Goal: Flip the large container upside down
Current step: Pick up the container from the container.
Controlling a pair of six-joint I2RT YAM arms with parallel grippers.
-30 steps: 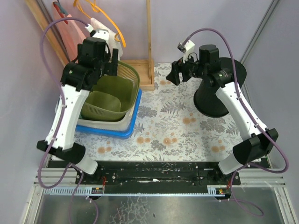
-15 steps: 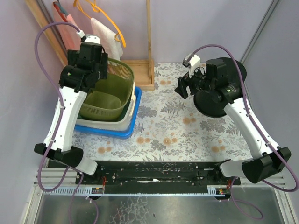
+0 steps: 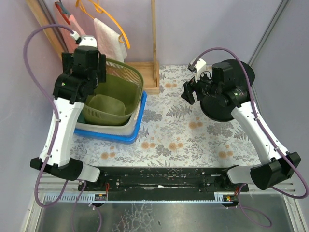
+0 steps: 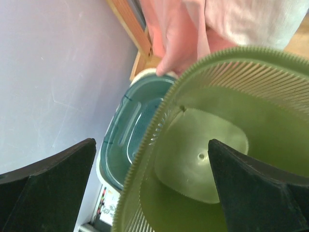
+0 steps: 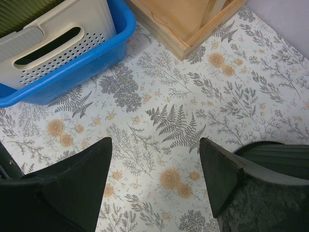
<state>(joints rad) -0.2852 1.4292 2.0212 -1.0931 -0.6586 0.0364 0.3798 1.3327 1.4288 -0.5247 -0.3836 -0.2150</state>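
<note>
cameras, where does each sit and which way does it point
Top: above and behind the arms, looking down at the table; both arms show.
Left wrist: on the left gripper, looking down into the green basket; its open fingers show.
Right wrist: on the right gripper, looking down at the table; its open fingers show.
Shared: top and right wrist both show the blue tub and dark container.

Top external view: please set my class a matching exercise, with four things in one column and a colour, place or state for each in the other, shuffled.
1. slatted basket
2. outer tub
3. round container
4. left hand

A. black, on the right
B. open, above the basket
C. blue, bottom of the stack
D. olive green, nested on top

Pairs: 1-D, 2-C, 3-A, 4-B.
</note>
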